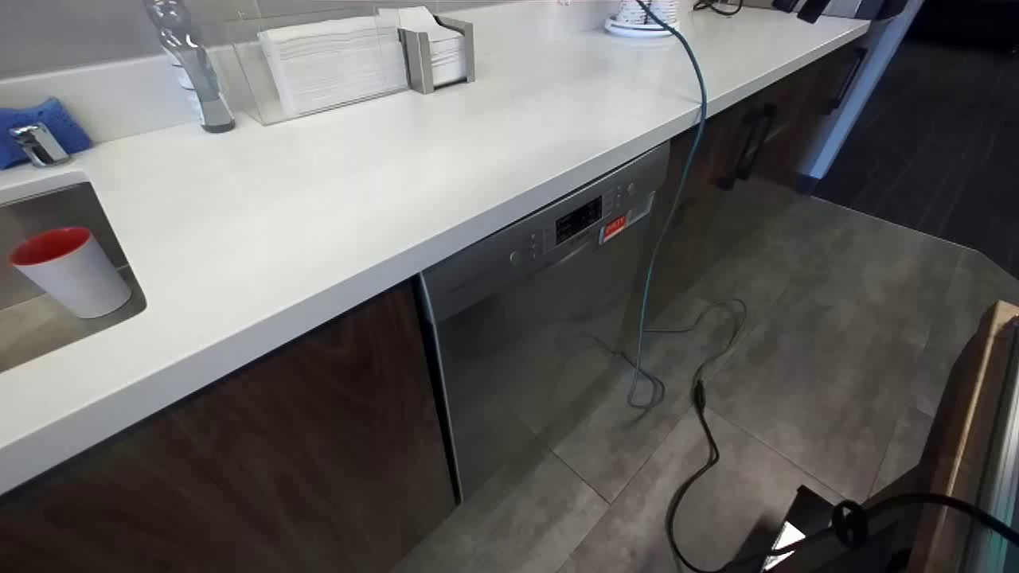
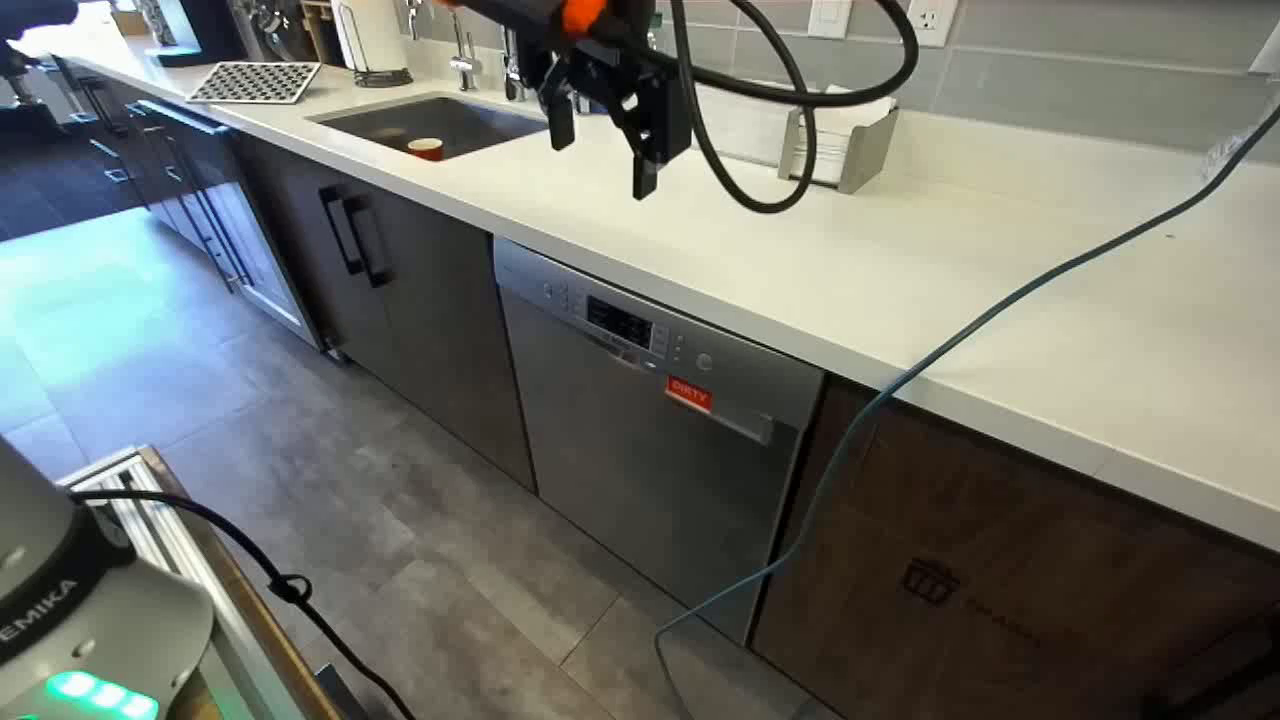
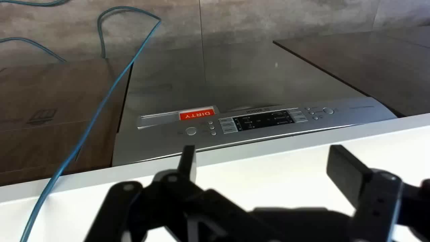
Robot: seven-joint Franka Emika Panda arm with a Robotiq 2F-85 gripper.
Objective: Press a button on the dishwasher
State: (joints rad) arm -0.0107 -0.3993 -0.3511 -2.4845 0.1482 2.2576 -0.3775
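The dishwasher point(image 1: 525, 342) has a wide grey steel front and shows in both exterior views point(image 2: 630, 430). In the wrist view the dishwasher point(image 3: 235, 74) appears upside down. Its control strip bears a dark display point(image 3: 263, 120), a round button point(image 3: 191, 131) at left and another round button point(image 3: 328, 110) at right. A red DIRTY label point(image 2: 689, 393) sits below the strip. My gripper point(image 2: 603, 160) hangs high, apart from the panel, fingers spread with nothing between them. In the wrist view the gripper point(image 3: 262, 158) shows the white counter between its fingers.
The white countertop point(image 1: 509, 143) overhangs the dishwasher. A teal cable point(image 2: 1000, 310) drapes over the counter edge beside it; it also crosses the wrist view point(image 3: 90, 121). A sink with a mug point(image 1: 80, 274), a napkin holder point(image 1: 338, 68) and a blue sponge point(image 1: 48, 131) stand nearby.
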